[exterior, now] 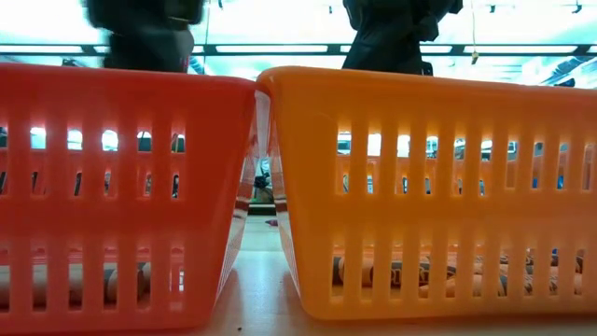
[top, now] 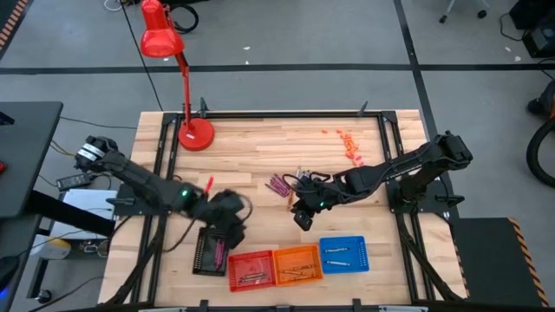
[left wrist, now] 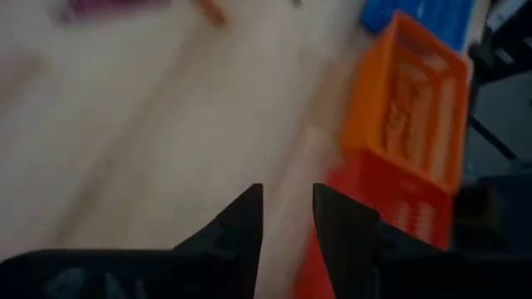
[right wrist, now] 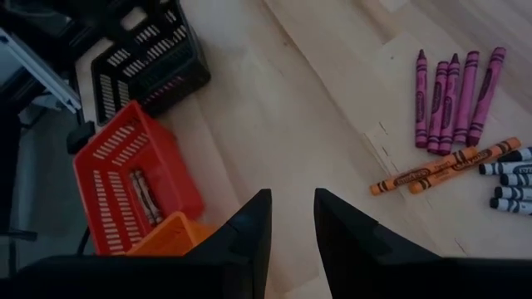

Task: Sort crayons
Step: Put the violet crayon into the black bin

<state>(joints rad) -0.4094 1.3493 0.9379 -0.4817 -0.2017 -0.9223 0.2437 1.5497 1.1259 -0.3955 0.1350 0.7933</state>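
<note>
High view, left to right: we log the left gripper (top: 227, 227) above a black basket (top: 206, 251) that holds magenta crayons (top: 218, 252), fingers slightly apart and empty; a red basket (top: 251, 269), an orange basket (top: 297, 263) and a blue basket (top: 344, 254), each with crayons inside; loose purple crayons (top: 279, 184) mid-table; the right gripper (top: 303, 217) beside them, fingers narrowly parted, holding nothing.

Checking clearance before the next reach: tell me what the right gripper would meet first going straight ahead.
Probably bare tabletop: the right gripper, fingers empty, points between the red basket and loose crayons. Depth is unclear.
</note>
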